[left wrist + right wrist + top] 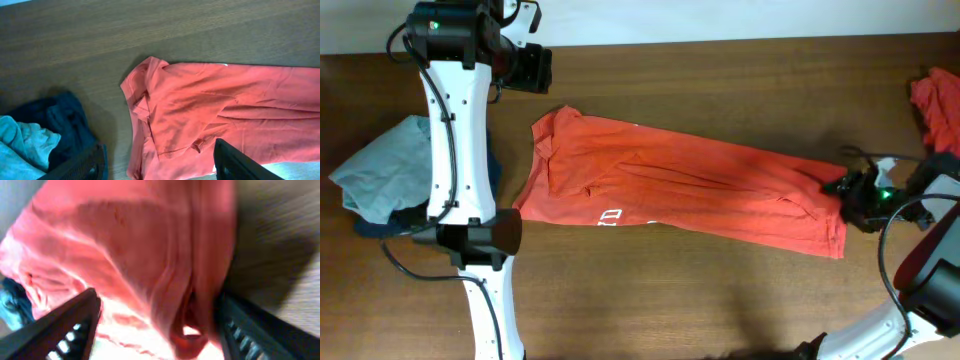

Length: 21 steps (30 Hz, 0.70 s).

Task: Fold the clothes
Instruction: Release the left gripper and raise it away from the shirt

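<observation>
The right gripper [852,193] stood open astride the hem [832,228] of the orange-red shirt [690,185], stretched across the middle of the desk [720,310], and my left gripper [528,68] hung open near the far edge beyond the collar [546,135], the right, I judged, closing on the cloth for folding.

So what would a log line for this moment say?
shirt: stretched flat on table | left gripper: open, off shirt | right gripper: open, astride hem | pile: at table edge
</observation>
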Tool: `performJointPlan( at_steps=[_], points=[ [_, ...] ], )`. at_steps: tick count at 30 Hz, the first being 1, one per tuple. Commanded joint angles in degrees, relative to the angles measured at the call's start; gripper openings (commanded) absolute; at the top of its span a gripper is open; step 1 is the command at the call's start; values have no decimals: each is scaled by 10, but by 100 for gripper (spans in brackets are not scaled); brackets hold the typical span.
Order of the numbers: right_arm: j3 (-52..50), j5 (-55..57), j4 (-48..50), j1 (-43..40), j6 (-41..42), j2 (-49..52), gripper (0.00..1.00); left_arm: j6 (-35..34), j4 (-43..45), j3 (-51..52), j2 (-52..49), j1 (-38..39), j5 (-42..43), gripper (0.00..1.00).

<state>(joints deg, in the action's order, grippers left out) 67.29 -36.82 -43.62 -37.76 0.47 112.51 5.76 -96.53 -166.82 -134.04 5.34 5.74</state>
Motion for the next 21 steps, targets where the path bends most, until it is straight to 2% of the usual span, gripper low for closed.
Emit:
performJointPlan(
  at_steps=[1,3,8,11,14,17,21],
  points=[
    [-21,56,-19,10,-17,36,65,-6,-2,-9,14,-2,11,70],
    [-21,68,-22,10,-17,36,61,-6,-2,-9,14,-2,11,70],
    [-21,67,-18,10,-15,36,37,-6,-2,-9,14,-2,11,70],
    [-21,50,-19,10,-16,36,31,-5,-2,-9,21,-2,10,70],
    [-21,38,-20,10,-15,29,21,2,-1,-9,39,-2,8,70],
    [-20,38,-21,10,-15,9,6,3,2,-9,62,-3,2,70],
    [-8,56,-21,3,23,-19,4,3,5,-9,95,-12,2,70]
  ],
)
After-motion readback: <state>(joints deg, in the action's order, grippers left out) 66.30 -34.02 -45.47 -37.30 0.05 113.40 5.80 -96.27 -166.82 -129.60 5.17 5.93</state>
